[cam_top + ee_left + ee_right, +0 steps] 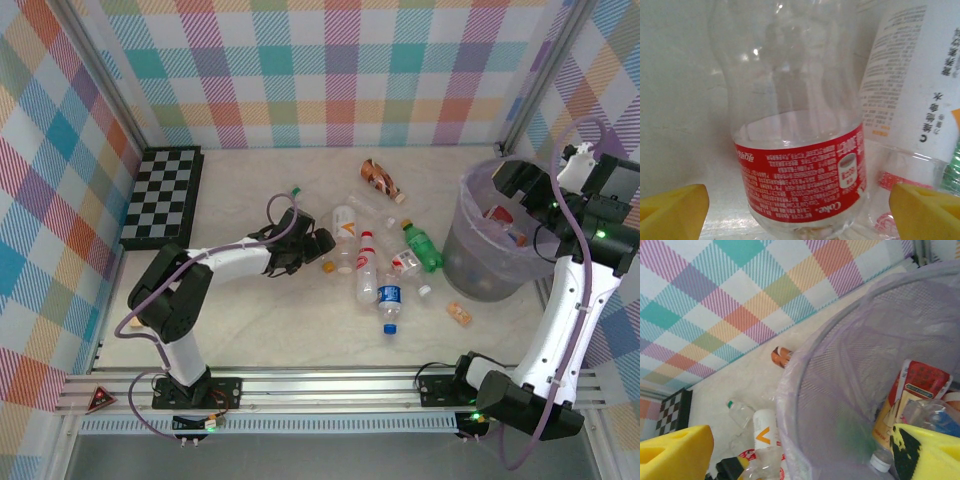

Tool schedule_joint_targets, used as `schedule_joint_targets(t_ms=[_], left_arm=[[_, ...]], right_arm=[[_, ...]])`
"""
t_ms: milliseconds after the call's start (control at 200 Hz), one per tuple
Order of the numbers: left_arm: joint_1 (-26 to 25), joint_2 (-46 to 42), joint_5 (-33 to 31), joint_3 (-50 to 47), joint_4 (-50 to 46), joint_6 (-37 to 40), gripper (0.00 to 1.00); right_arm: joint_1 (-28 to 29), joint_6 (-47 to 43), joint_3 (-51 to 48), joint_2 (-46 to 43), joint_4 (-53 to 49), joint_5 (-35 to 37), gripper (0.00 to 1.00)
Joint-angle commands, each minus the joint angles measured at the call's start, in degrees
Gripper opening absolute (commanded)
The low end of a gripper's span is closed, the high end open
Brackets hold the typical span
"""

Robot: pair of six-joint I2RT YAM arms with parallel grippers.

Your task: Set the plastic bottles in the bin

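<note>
Several plastic bottles lie mid-table: a white-labelled one (346,232), a red-capped clear one (366,270), a blue-labelled one (390,303), a green one (423,247) and a brown-red one (381,179). My left gripper (322,245) is low at the left edge of this group and open. In the left wrist view a clear bottle with a red label (800,170) lies between its yellow fingers (672,212), with gaps on both sides. The right gripper (520,180) hangs open and empty over the bin (470,215). Bottles lie inside the bin (865,365), one red-labelled (920,382).
A black-and-white chessboard (163,195) lies at the back left. A small tan piece (459,313) sits in front of the bin and an orange one (328,267) lies near the left gripper. Checked walls close the back and both sides.
</note>
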Motion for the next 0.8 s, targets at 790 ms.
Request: schedule_joint_targets(t_ms=[790], left_arm=[[0.21,-6.18,0.22,-1.63,0.25,3.46,0.52]], right_arm=[[10.98,1.56,3.71,-0.62,0.04,-16.78,0.87]])
